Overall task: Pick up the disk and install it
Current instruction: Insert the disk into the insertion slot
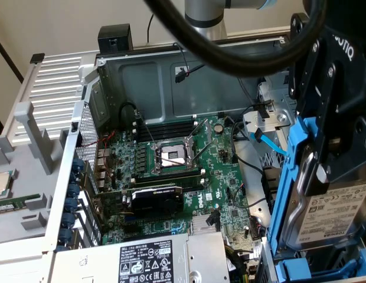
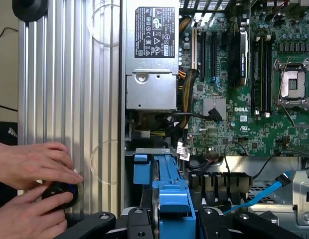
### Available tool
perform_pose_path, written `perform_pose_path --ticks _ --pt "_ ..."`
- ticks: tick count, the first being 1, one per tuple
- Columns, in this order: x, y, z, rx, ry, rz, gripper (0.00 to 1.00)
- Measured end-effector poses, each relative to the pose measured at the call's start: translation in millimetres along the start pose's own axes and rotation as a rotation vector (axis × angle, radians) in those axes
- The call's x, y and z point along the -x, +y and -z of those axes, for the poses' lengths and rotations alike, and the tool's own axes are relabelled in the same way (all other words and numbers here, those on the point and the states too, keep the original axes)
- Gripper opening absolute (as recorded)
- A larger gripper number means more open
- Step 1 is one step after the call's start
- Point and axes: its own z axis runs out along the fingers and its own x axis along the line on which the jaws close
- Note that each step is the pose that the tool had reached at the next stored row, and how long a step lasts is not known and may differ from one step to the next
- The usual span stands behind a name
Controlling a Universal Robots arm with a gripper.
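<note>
Gripping the disk [image 1: 339, 215] by its blue carrier frame, the gripper [image 1: 327, 168] holds it upright beside the motherboard [image 1: 171, 159], just above another blue-framed drive [image 1: 324, 272].

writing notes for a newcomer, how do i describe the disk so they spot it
Start at the open computer case's green motherboard. At the exterior view's right, the black gripper holds the disk: silver, white-labelled, blue-framed, upright above the other blue frame.

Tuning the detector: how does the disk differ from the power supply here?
The disk wears a blue frame; the power supply is bare grey metal. The disk stands on edge in the gripper; the power supply sits flat in the case. Both are labelled metal boxes.
</note>
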Motion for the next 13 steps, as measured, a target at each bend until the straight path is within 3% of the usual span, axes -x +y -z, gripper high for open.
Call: perform_pose_path --ticks 6,13 --pt "0.0 0.0 0.0 0.0000 -0.0150 -0.001 0.37" --pt "-1.3 0.0 -0.3 0.0004 -0.0178 -0.001 0.37"
